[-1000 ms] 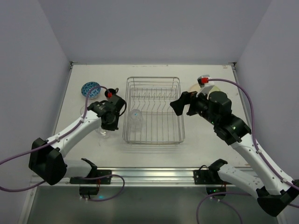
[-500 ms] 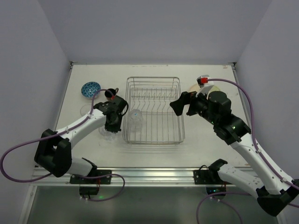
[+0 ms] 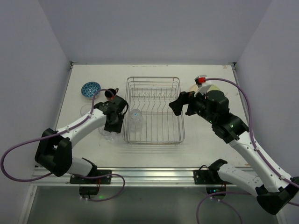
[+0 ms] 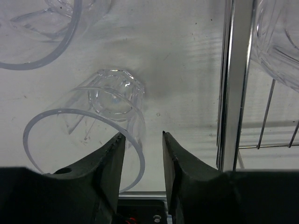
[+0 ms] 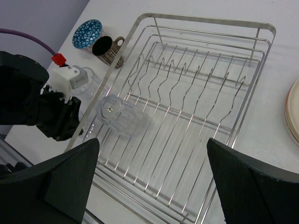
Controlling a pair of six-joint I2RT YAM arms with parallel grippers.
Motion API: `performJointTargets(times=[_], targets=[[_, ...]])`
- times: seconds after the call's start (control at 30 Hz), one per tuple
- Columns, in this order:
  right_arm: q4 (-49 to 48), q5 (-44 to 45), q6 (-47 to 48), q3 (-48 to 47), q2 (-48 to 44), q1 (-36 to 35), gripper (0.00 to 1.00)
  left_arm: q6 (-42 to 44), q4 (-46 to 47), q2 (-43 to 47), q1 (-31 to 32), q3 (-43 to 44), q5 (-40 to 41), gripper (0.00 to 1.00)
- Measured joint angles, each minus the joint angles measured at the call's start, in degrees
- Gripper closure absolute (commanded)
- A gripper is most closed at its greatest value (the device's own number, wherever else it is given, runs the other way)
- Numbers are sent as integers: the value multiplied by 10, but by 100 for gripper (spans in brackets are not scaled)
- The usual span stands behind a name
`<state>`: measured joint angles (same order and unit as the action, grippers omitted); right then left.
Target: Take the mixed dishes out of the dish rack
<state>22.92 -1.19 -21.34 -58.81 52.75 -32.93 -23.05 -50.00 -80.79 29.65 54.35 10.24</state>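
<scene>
The dish rack point(image 3: 154, 109) point(image 5: 205, 107) holds one clear glass point(image 3: 135, 117) point(image 5: 114, 114) standing upside down at its left side. My left gripper point(image 3: 111, 126) point(image 4: 142, 140) hangs just left of the rack over an upright clear glass point(image 4: 100, 121) standing on the table. Its jaws are parted, and the glass rim passes between them with a gap to the right finger. Another glass point(image 4: 32, 32) stands further left. My right gripper point(image 3: 177, 106) point(image 5: 152, 144) is wide open above the rack's right part, holding nothing. The blue-patterned bowl point(image 3: 90, 88) point(image 5: 88, 33) and brown mug point(image 3: 110, 93) point(image 5: 106, 49) sit on the table left of the rack.
Cream plates point(image 5: 293, 116) lie on the table right of the rack, mostly hidden behind my right arm in the top view. The rack's near left rail point(image 4: 236, 84) runs close beside my left fingers. The rack's upright prongs point(image 5: 187, 74) stand empty.
My left arm came down and toward the rack with the glass, then its jaws went from shut to parted, letting go of the rim. The right arm barely moved.
</scene>
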Motion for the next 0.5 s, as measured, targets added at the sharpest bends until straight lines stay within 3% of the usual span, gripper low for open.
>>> performJointTargets(times=[0.2,0.23,0.5], targets=[[0,-12,5,0,9,0,1,0,-1,33,0,0,17,19],[0,-16,6,0,12,0,1,-2,-2,51,0,2,23,0],[-26,-106,-7,-2,80,-9,1,-3,16,234,0,51,83,0]])
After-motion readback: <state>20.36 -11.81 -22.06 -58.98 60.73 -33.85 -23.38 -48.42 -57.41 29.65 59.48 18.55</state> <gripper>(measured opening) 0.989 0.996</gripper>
